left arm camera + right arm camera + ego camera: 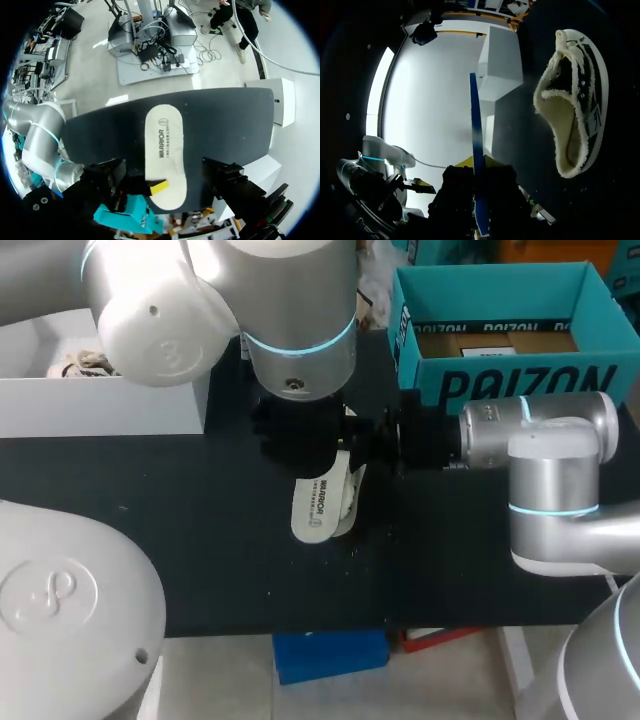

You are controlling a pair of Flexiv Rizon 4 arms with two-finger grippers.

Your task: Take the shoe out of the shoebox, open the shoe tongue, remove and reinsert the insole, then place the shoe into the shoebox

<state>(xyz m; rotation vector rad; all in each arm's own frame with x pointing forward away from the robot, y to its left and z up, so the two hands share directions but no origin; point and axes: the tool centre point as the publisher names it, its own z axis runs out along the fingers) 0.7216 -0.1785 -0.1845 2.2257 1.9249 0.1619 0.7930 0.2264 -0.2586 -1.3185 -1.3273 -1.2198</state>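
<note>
**Head view.** Matte black counter (200,540) bearing two boxes: one open teal cardboard shoebox (500,390) at the far right and one white rectangular box (100,405) at the far left. Two silver arms meeting over the middle, left arm (290,330) entering from the left and right arm (540,450) from the right. One flat white oval insole (315,505), smooth and printed on its upper face, out of the shoe and below the left wrist. One low fleece-lined shoe (352,488), white at its visible edge, peeking out just beside and under the insole, outside the shoebox. Left jaws hidden beneath the wrist; open or closed cannot be told.

**Left wrist view.** Insole (165,145) seen face-on, with a long rounded outline, over the counter (225,125). One yellow fingertip (160,187) lying on its near end, on the side of the right arm (40,135).

**Right wrist view.** Insole (476,150) seen edge-on as a thin blue-edged strip running out from between the right jaws, which clamp it from both sides. Shoe (575,100) lying on the counter (520,130), apart from the insole, its opening turned to the camera. Cream fleecy lining round the collar and inside, black-and-white upper. White box (500,60) beyond.
</note>
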